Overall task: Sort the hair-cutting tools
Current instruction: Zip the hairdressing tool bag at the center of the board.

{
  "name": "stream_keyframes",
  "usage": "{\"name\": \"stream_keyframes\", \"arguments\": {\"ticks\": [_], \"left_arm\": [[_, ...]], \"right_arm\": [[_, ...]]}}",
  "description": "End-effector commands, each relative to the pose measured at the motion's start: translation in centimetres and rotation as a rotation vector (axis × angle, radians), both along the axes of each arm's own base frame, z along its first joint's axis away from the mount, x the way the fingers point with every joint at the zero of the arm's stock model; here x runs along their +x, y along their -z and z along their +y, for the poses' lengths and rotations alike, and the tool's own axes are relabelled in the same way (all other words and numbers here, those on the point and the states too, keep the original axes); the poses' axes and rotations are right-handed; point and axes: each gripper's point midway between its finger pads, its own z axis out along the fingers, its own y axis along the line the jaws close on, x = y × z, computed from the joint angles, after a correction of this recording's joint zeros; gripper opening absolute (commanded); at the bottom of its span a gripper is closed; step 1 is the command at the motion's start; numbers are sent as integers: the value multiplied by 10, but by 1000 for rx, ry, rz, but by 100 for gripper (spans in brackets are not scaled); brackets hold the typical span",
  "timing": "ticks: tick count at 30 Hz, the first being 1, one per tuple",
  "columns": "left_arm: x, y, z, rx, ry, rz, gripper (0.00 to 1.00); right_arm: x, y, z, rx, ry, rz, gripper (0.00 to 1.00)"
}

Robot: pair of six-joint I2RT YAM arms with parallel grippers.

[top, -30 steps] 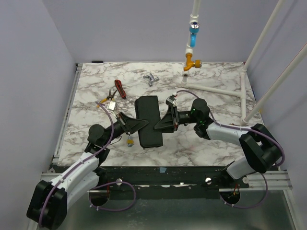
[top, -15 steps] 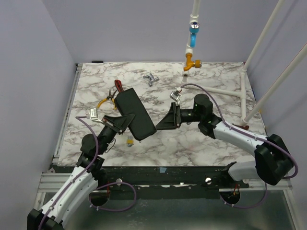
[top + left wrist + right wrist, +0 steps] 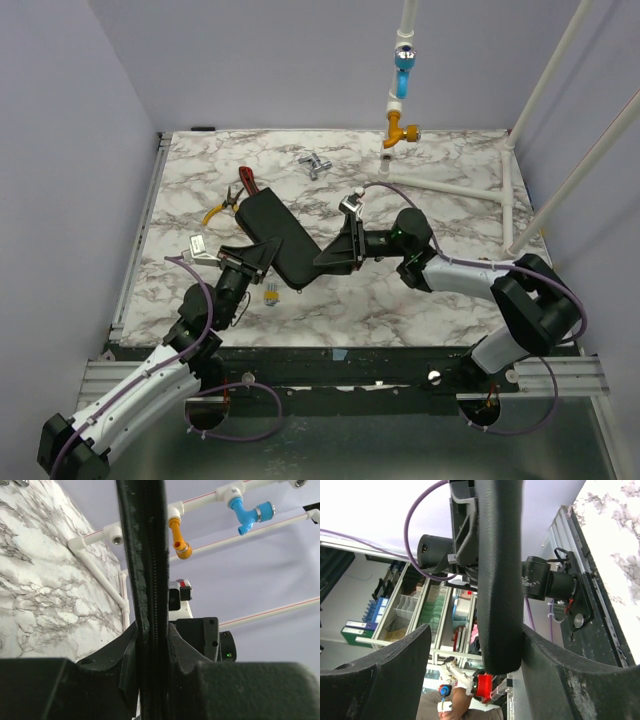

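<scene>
Lying on the left part of the counter (image 3: 380,310) were yellow-handled pliers (image 3: 214,211). Just beyond them was a red-handled tool (image 3: 245,178), its near end hidden behind a black zippered case (image 3: 281,235). The case was held up off the counter, slanting between the two arms. A small yellowish object (image 3: 270,293) lay on the counter near the left arm.

The left end effector (image 3: 265,257) was pinching the near left edge of the case. In the left wrist view, its fingers (image 3: 125,655) pressed the zipper seam from both sides. The right end effector (image 3: 322,260) stood spread at the near right corner of the case. In the right wrist view, the case edge ran between its fingers (image 3: 385,675), with a gap on one side.

The silver tap fitting (image 3: 314,166) lay at the far middle of the counter, beyond the case and well apart from both end effectors.

The counter was white marble with grey veins. White pipes (image 3: 455,188) with an orange fitting (image 3: 401,131) and a blue fitting (image 3: 403,62) stood at the far right. Pale lilac walls (image 3: 120,100) closed in the space.
</scene>
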Motion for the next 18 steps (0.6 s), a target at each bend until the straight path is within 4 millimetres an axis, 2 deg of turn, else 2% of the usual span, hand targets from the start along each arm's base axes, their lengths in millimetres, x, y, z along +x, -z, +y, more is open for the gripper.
{"name": "stream_keyframes", "arguments": {"ticks": [1,4,5,6,7,11,16,17,18], "left_arm": [[2,-32,9,-72,-70,-83,0],[1,-36,10,-81,-88,-113,0],[0,-39,11,-83,-93,-125,0],[0,-41,10,-78,-92,-135,0],[-1,-43,9,-73,-93,-145,0],[-4,-46,4,-58,-75,-168,0],[-12,-51,-9,-15,-3,-219,0],[-14,-50,-12,1,18,-221,1],[-16,-49,-15,12,39,-218,6]], "right_arm": [[-3,-27,11,95,-40,-17,67],[-11,-27,14,135,-93,36,63],[-19,-43,9,170,-109,23,62],[-14,-22,15,143,-114,73,60],[-14,-20,16,146,-117,87,56],[-14,-22,16,168,-114,77,35],[-11,-25,20,140,-109,5,4],[-10,-24,21,120,-112,0,1],[-11,-24,22,110,-116,-26,1]]}}
